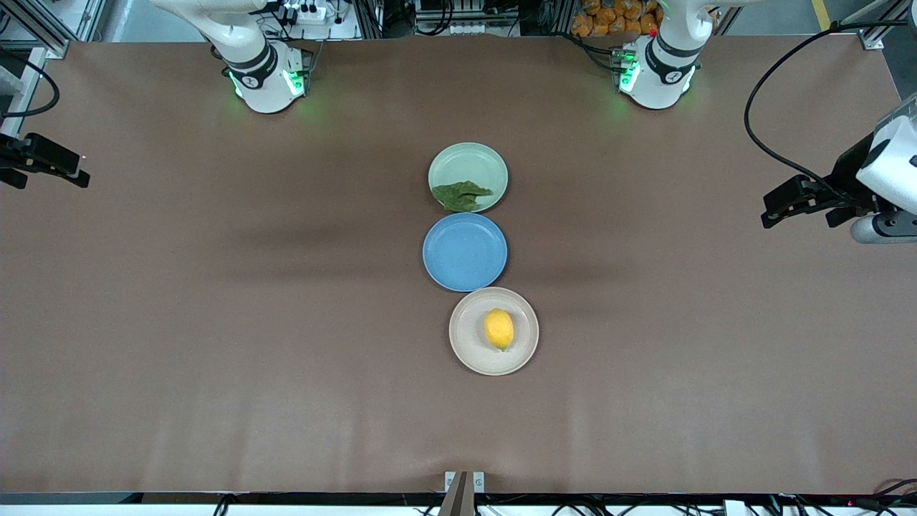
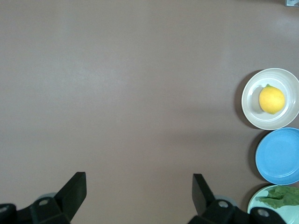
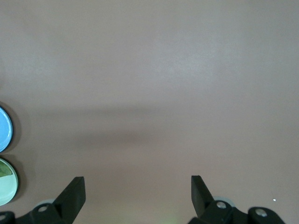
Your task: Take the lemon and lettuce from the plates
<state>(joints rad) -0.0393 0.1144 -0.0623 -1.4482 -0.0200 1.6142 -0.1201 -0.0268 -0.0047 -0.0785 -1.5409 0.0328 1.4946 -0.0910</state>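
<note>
- The lemon (image 1: 499,329) lies on the beige plate (image 1: 469,346), the plate nearest the front camera; my left wrist view shows it too (image 2: 271,99), a little off the middle of that plate (image 2: 252,111).
- The lettuce (image 1: 461,194) lies flat in the mint green plate (image 1: 469,159), on the part toward the blue plate (image 1: 464,252), its leaf reaching the rim there.
- The blue plate sits between the two, its rims touching or nearly touching both, so the three plates form a row down the middle of the desk (image 1: 215,322).
- My left tool (image 2: 139,189) hangs over bare desk toward the left arm's end, fingers spread apart and holding nothing.
- My right tool (image 3: 138,191) hangs over bare desk toward the right arm's end, fingers likewise apart and holding nothing.
</note>
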